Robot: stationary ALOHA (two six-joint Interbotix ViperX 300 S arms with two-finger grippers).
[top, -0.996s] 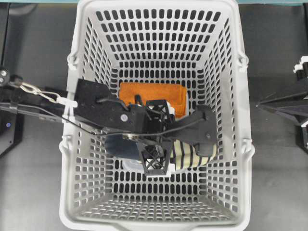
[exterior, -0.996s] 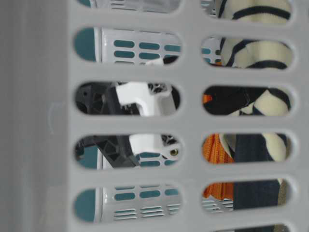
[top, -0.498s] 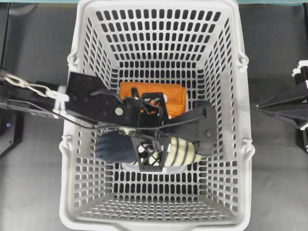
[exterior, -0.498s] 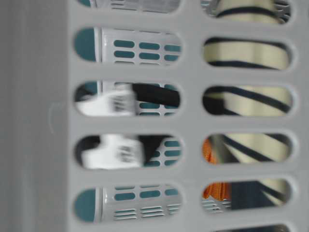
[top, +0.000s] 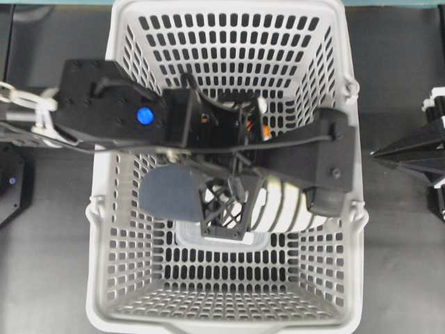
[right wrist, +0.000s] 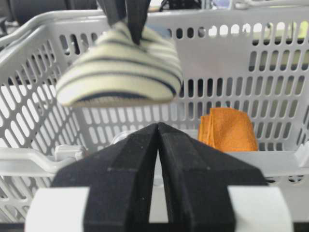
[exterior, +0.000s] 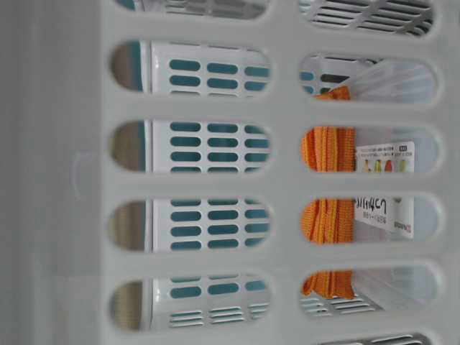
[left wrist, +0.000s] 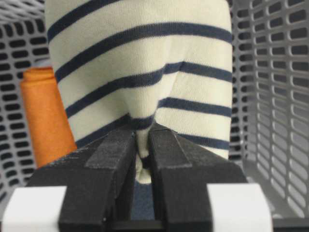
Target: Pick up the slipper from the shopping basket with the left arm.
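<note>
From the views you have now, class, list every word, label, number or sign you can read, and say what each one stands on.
White label on a clear package beside the folded orange cloth, seen through the shopping basket wall: dark print and small coloured pictures, too small and blurred to read.
Slipper: navy stripes only, no text.
Left hand, right hand: no lettering visible.
Nothing else carries text.
</note>
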